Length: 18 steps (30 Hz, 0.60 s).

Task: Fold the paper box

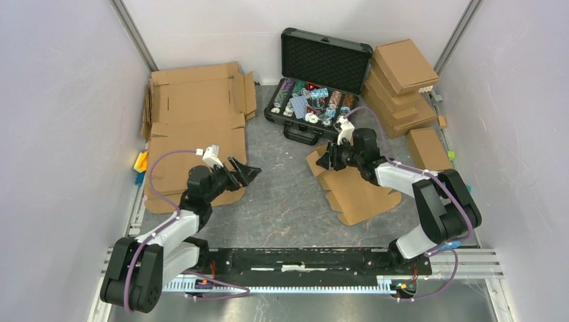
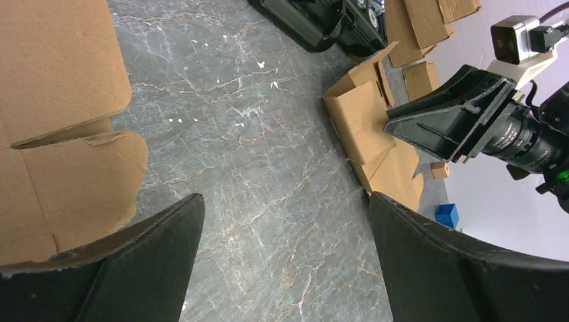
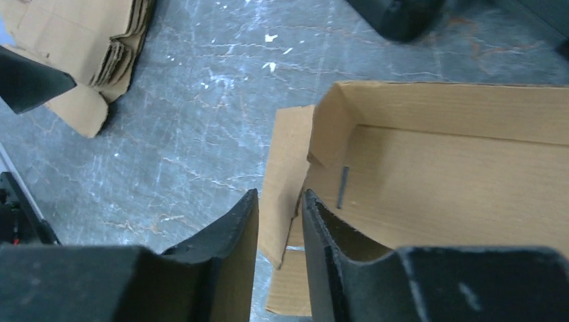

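The paper box (image 1: 355,191) lies partly folded on the grey table, right of centre, with one long wall and an end flap raised (image 3: 436,181). My right gripper (image 1: 327,161) is at its far left corner. In the right wrist view the right gripper (image 3: 280,198) has its jaws drawn close, with the box's upright corner flap between them. My left gripper (image 1: 249,171) hovers wide open over bare table left of the box, nothing between its fingers (image 2: 285,201). The left wrist view shows the box (image 2: 362,121) and the right gripper (image 2: 392,127) beyond.
An open black case (image 1: 319,87) of chips stands at the back centre. Folded brown boxes (image 1: 402,80) are stacked at the back right, with a small box (image 1: 428,149) beside them. Large flat cardboard sheets (image 1: 194,114) cover the left side. Coloured blocks (image 1: 139,164) sit by the left wall.
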Available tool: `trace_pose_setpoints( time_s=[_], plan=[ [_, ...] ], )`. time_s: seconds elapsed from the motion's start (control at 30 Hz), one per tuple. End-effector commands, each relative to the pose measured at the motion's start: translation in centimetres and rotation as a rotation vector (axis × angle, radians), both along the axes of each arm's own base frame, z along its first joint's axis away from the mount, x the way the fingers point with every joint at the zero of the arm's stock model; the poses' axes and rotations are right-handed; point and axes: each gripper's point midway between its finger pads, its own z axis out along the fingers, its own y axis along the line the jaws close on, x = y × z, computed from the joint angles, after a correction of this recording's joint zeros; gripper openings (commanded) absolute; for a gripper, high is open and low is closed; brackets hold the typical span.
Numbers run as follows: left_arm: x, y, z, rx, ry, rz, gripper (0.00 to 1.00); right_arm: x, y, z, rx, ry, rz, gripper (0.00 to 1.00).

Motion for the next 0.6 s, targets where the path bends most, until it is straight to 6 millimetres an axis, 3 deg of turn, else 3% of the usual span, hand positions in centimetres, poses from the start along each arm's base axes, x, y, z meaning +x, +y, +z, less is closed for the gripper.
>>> trace_pose_setpoints(
  time_s=[0.0,0.1,0.23,0.37,0.4,0.43,0.5,0.57],
  plan=[
    [0.9,-0.8,2.7,-0.020,-0.086,-0.028,0.98,0.4,2.1,0.9,-0.038,-0.062,0.076,0.28],
    [0.9,-1.0,2.7,-0.013,-0.091,-0.040,0.97,-0.5,3.6,0.9,-0.071,-0.087,0.155,0.13],
    [0.8,-1.6,2.9,0.007,-0.098,-0.067,0.96,-2.8,5.4,1.6,-0.159,-0.168,0.268,0.10],
    [0.9,-3.0,2.6,0.058,-0.085,-0.108,0.96,-4.0,4.8,1.2,-0.226,-0.187,0.282,0.05],
    [0.9,-3.4,2.6,0.069,-0.081,-0.119,0.96,-4.0,4.5,1.1,-0.237,-0.190,0.271,0.09],
    [1.0,-3.7,2.6,0.079,-0.077,-0.125,0.96,-3.8,4.2,1.1,-0.250,-0.196,0.254,0.19],
    [0.9,-4.2,2.7,0.088,-0.073,-0.135,0.96,-3.2,3.4,1.2,-0.279,-0.207,0.203,0.49],
    [0.9,-4.4,2.8,0.097,-0.074,-0.136,0.96,-2.5,2.7,1.6,-0.300,-0.219,0.147,0.62]
  ],
)
